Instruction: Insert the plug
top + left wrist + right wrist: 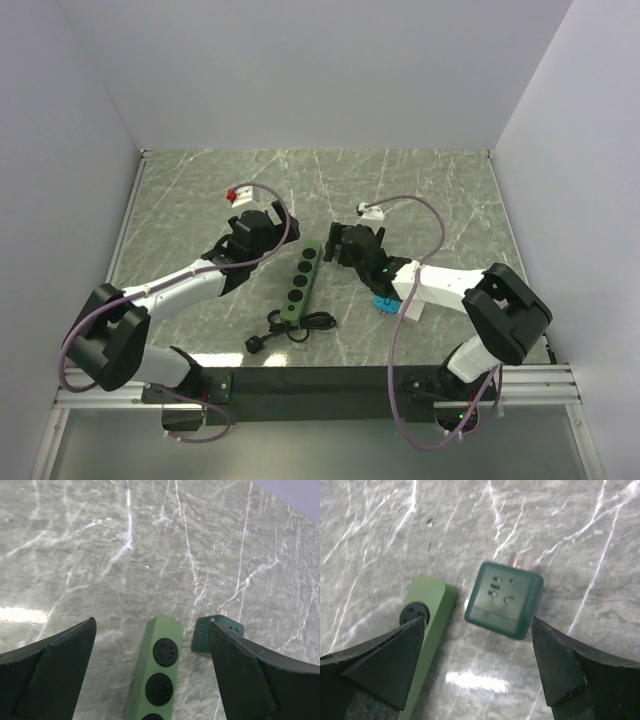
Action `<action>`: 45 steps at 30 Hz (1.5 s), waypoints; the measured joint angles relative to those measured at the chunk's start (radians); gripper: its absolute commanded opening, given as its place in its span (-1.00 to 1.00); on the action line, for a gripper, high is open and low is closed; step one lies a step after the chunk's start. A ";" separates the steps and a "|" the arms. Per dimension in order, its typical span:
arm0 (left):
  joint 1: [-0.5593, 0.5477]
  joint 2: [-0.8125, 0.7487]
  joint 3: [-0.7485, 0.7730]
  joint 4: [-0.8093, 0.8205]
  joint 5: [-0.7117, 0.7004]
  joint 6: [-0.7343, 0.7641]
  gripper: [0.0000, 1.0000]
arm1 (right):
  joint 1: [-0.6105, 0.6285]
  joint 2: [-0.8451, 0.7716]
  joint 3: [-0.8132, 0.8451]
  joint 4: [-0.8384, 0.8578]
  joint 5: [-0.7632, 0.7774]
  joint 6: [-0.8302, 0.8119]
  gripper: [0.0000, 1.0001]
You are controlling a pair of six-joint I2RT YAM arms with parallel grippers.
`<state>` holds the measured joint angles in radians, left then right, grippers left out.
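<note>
A light green power strip (pixel 299 282) with several black round sockets lies on the marble table and also shows in the left wrist view (pixel 159 672) and the right wrist view (pixel 423 614). A dark green cube plug (pixel 504 600) with copper prongs lies flat just right of the strip's far end. It also shows in the left wrist view (pixel 204 633), partly behind a finger. My left gripper (pixel 152 621) is open and empty above the strip's far end. My right gripper (pixel 479 620) is open and empty, with its jaws either side of the cube plug but apart from it.
The strip's black cable (pixel 296 324) is coiled at its near end and ends in a black plug (pixel 256 345). A small blue item (pixel 383 302) lies by the right arm. White walls enclose the table on three sides.
</note>
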<state>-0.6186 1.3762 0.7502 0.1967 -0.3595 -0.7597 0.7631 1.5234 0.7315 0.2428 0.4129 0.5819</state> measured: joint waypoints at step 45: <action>0.125 -0.212 -0.227 0.158 0.270 0.188 0.99 | -0.100 -0.194 0.064 -0.088 -0.365 -0.435 -1.00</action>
<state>-0.4938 1.1641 0.5228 0.3542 -0.0898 -0.5716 0.6632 1.3296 0.7952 0.1547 0.0483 0.1471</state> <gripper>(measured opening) 0.995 0.700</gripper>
